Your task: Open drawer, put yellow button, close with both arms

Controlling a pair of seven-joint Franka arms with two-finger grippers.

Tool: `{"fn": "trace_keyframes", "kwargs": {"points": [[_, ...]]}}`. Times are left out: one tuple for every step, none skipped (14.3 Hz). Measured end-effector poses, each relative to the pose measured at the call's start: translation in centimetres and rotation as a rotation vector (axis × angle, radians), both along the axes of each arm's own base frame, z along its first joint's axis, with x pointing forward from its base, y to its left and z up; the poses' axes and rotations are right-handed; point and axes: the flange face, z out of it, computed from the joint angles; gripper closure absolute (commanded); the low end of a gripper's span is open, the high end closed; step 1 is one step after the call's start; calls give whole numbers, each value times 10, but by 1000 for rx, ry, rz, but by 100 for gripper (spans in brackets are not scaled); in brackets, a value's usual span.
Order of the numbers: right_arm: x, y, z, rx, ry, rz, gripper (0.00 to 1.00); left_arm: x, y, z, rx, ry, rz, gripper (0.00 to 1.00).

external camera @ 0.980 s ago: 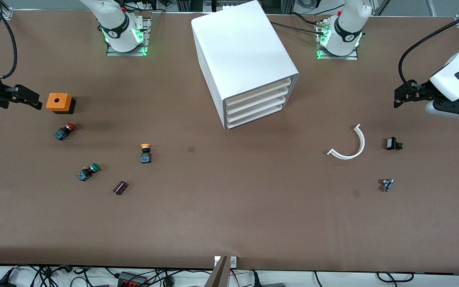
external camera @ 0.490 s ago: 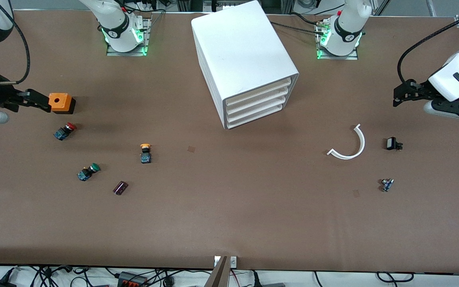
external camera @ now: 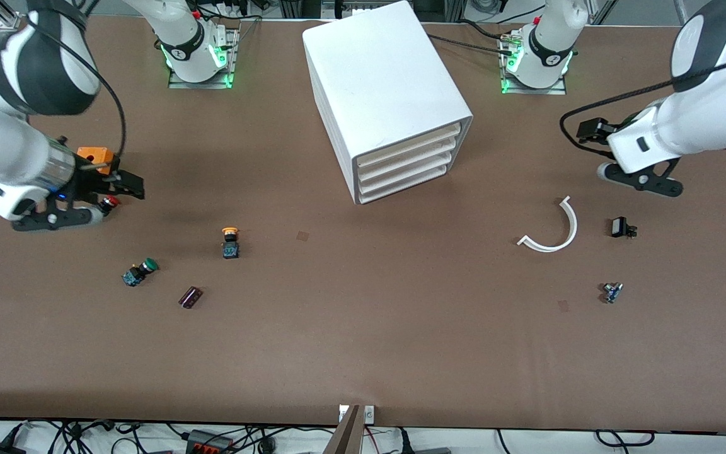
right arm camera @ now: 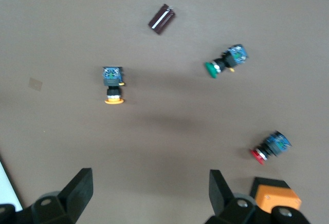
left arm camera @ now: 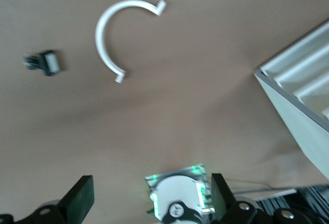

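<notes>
The white cabinet (external camera: 388, 88) stands at the table's middle near the bases. Its top drawer (external camera: 410, 144) is shut, flush with the three below; the drawer fronts also show in the left wrist view (left arm camera: 303, 77). The yellow button (external camera: 230, 242) lies on its side on the table, toward the right arm's end; it shows in the right wrist view (right arm camera: 113, 84). My right gripper (external camera: 131, 186) is open and empty in the air beside the red button (external camera: 109, 202); it shows in its wrist view (right arm camera: 149, 193). My left gripper (external camera: 590, 130) is open and empty (left arm camera: 149, 203) over bare table.
An orange box (external camera: 95, 155), a green button (external camera: 139, 272) and a dark purple piece (external camera: 190, 297) lie near the right arm's end. A white arc (external camera: 552, 228), a small black part (external camera: 620, 227) and a tiny blue part (external camera: 612, 292) lie toward the left arm's end.
Both arms swung in from the table's ends. The right gripper passed the orange box to beside the red button. The left gripper moved toward the cabinet. No object moved.
</notes>
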Motion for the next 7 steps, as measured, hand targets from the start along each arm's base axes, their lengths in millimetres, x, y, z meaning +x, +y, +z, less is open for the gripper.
{"fn": "trace_keyframes", "kwargs": {"points": [[5,9,-17,-1,7,13,0,0,-8,-7,-59,34,14,0],[9,18,-35,-5,21,25,0,0,-18,-15,-126,65,30,0],[12,28,-57,-9,40,38,0,2,-29,-24,-194,95,47,0],[15,36,-81,-14,54,48,0,5,-40,-37,-261,128,67,0],[19,42,-106,-18,65,56,0,10,-51,-50,-325,157,86,0],[22,49,-131,-22,72,64,0,14,-62,-65,-392,181,92,0],[24,58,-151,-25,75,77,0,18,-72,-77,-475,196,75,0]]}}
